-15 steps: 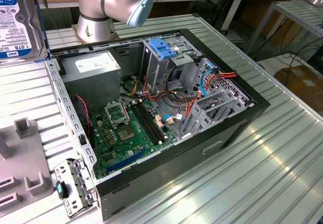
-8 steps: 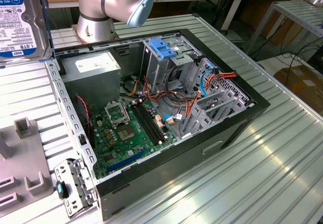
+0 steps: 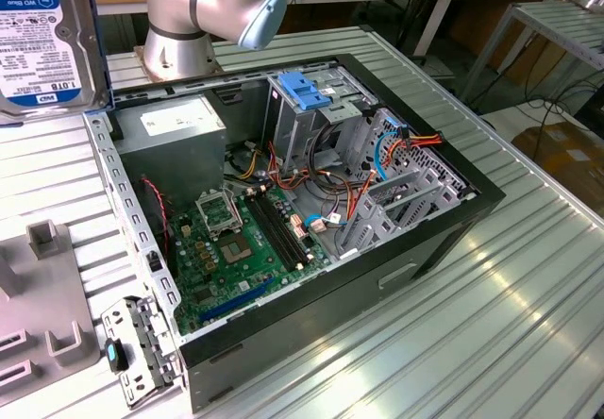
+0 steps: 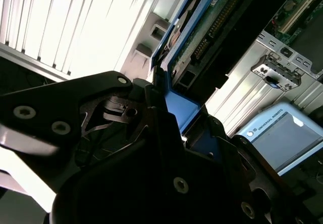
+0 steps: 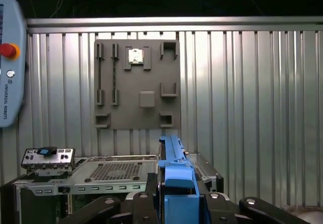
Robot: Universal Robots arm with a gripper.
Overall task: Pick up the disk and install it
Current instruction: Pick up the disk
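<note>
The disk [image 3: 42, 46] hangs high at the exterior view's left, close to the camera, its white label with a blue band facing out. In both wrist views my gripper [image 5: 176, 179] is shut on the blue end tab of the disk's carrier [image 5: 177, 176]. The disk stands edge-on between the dark fingers [image 5: 146, 193]. In the second wrist view the blue tab [image 4: 182, 108] sits in the gripper [image 4: 174, 114], and the disk's circuit-board side [image 4: 214, 24] stretches away from it. The disk is off to the side of the open computer case [image 3: 444, 240], not over it.
The case lies open on the ribbed metal table [image 3: 528, 296], with a tall drive cage and blue latch [image 3: 307, 89], a grey power-supply box [image 3: 179, 126] and the motherboard [image 3: 245, 240] inside. A grey fixture plate [image 5: 136, 82] and a teach pendant [image 5: 10, 62] lie beside the case.
</note>
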